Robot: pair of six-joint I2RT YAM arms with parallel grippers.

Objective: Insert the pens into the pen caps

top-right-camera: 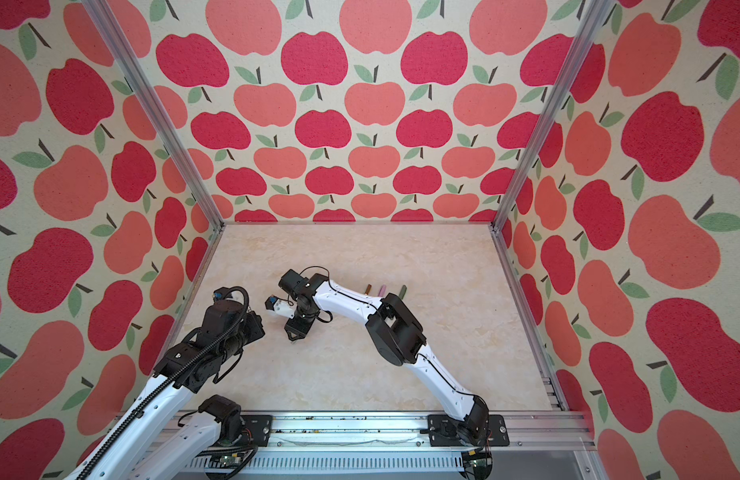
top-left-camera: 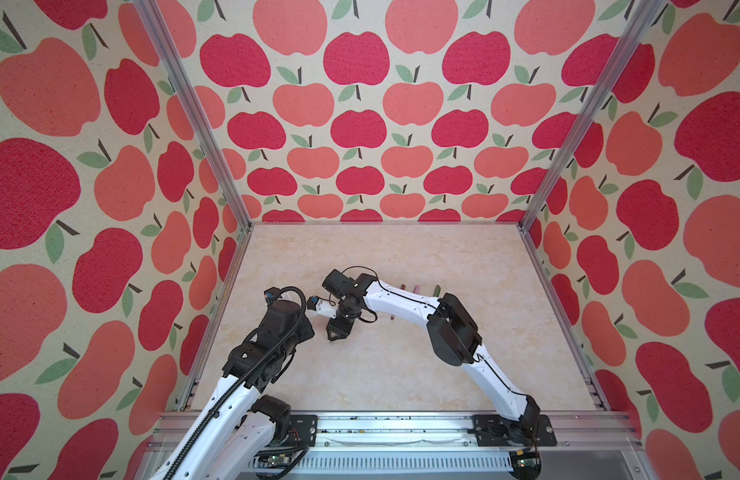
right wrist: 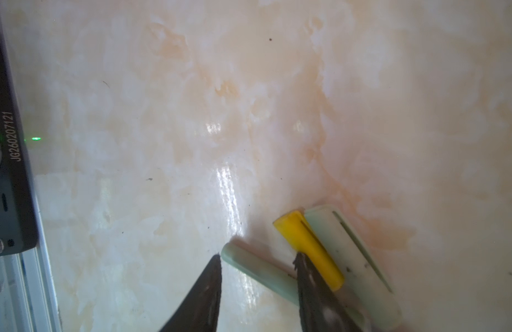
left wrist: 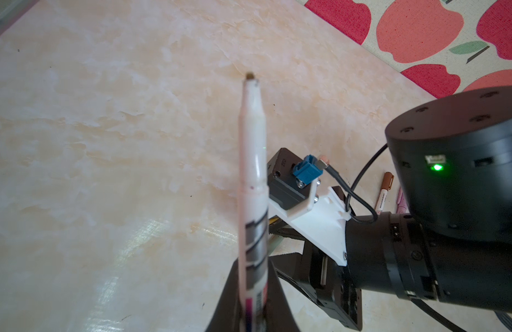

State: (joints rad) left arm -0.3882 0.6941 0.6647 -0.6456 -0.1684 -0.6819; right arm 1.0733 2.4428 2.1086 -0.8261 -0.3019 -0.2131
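Observation:
My left gripper (left wrist: 253,287) is shut on a white pen with print (left wrist: 253,143), whose dark tip points away over the table. In both top views this gripper hides under its own wrist (top-left-camera: 285,320). My right gripper (right wrist: 257,257) (top-left-camera: 334,338) (top-right-camera: 293,338) stands open, low over the table. A pale sage green pen (right wrist: 266,273) lies slantwise between its fingers. Just outside one finger lie a yellow cap (right wrist: 306,244) and, touching it, a light green cap (right wrist: 349,258).
Three pens lie in a row at the back behind the right arm: brown-capped (top-left-camera: 402,288) (left wrist: 385,189), pink (top-left-camera: 418,288) and dark green (top-left-camera: 436,289). The right arm's wrist camera (left wrist: 295,184) sits close beside the held pen. Metal frame rails (top-left-camera: 235,291) border the marbled tabletop (top-left-camera: 380,374).

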